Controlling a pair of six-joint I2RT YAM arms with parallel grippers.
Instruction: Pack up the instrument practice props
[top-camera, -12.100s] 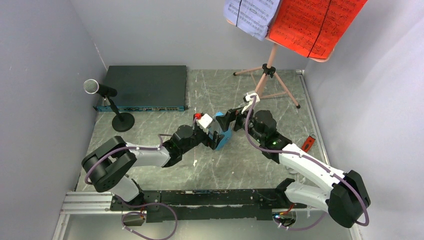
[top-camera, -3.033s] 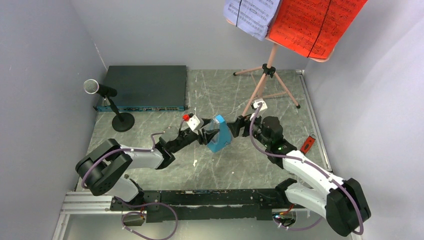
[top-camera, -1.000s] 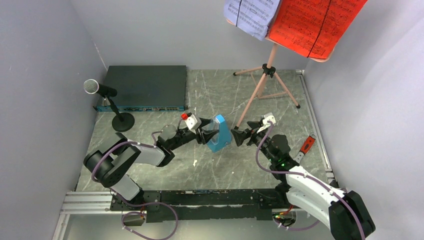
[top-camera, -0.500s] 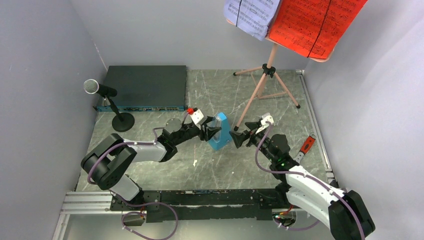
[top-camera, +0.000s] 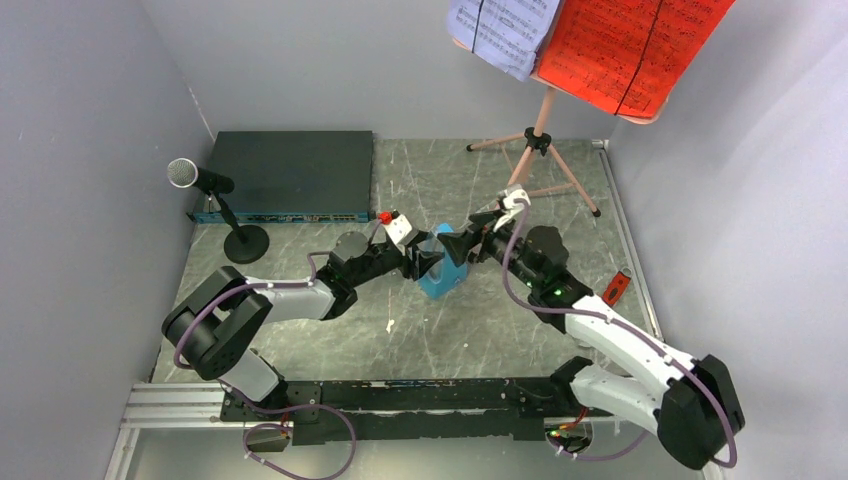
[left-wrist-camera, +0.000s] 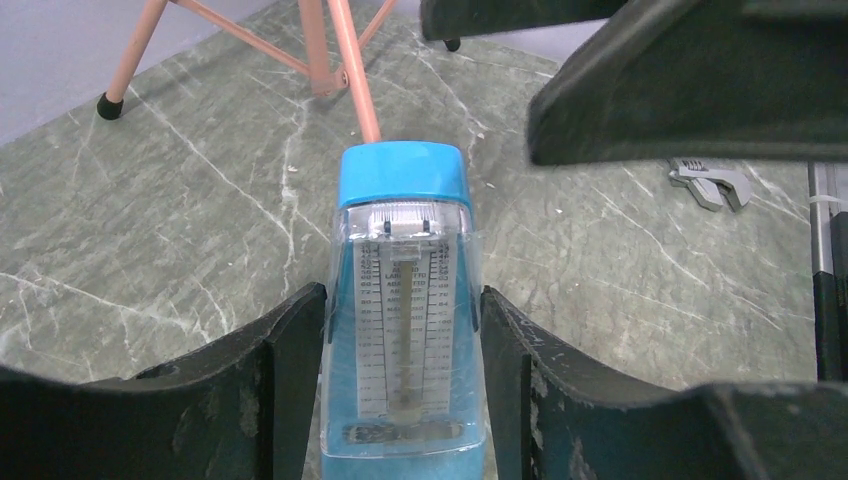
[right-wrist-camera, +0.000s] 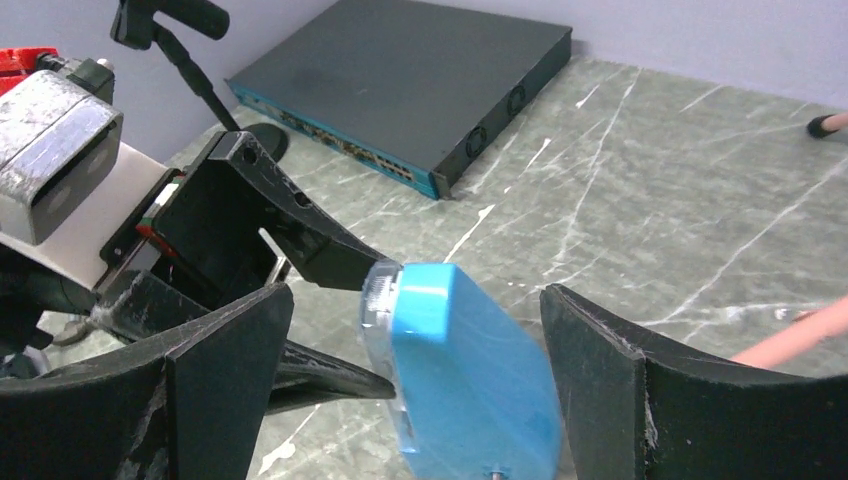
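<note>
We have the left gripper (left-wrist-camera: 400, 310) clamped on the blue metronome (left-wrist-camera: 404, 180), jaws flat against its two sloping sides, near the middle of the bench (left-wrist-camera: 150, 200). We reckon that steadies it for a handover. The right gripper (right-wrist-camera: 415, 310) hangs spread wide around the top, touching nothing. The metronome has a clear front window with the scale and pendulum rod showing, and a bright blue cap.
</note>
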